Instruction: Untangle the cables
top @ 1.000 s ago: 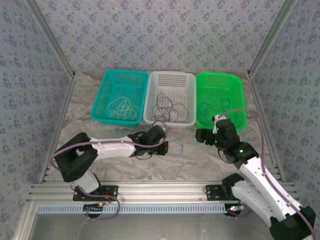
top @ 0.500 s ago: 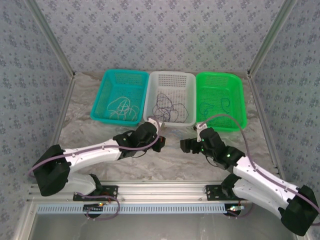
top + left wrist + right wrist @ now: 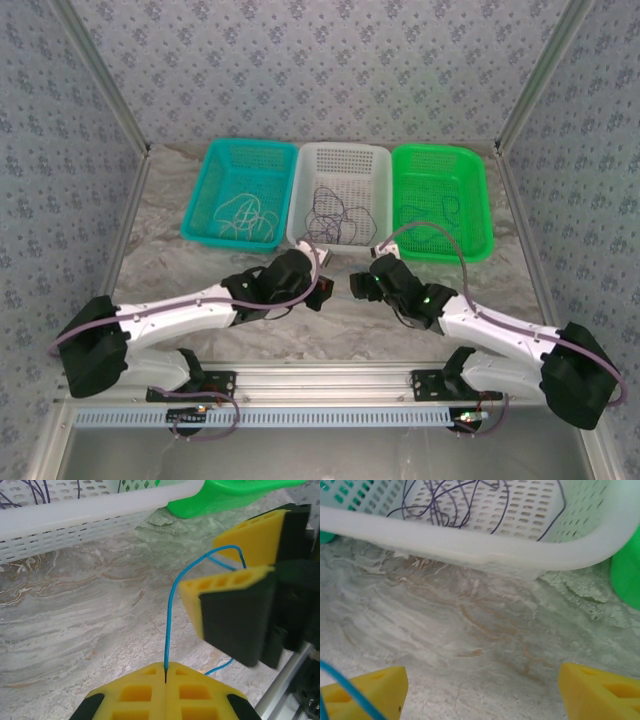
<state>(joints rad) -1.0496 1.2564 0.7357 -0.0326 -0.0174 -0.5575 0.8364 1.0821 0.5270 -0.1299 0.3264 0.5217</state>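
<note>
A thin blue cable (image 3: 170, 615) rises from my left gripper (image 3: 165, 669), which is shut on its end well above the marble table. The cable arches over and runs between the spread yellow fingers (image 3: 232, 620) of my right gripper (image 3: 480, 685), which is open. A bit of the blue cable (image 3: 340, 685) crosses its left finger without being clamped. From above, the left gripper (image 3: 322, 290) and right gripper (image 3: 357, 285) face each other closely in front of the white basket. Dark cables (image 3: 335, 210) lie tangled in that basket, and whitish cables (image 3: 245, 215) in the teal one.
Three baskets stand in a row at the back: teal (image 3: 250, 143), white (image 3: 345, 148) and green (image 3: 440, 149), the green one holding a few thin loops (image 3: 440, 210). The white basket's wall (image 3: 470, 540) is close ahead of the right gripper. An aluminium rail runs along the near edge.
The right arm swung left and down from in front of the green basket until its open fingers sit around the blue cable. The left gripper rose, still pinching that cable.
</note>
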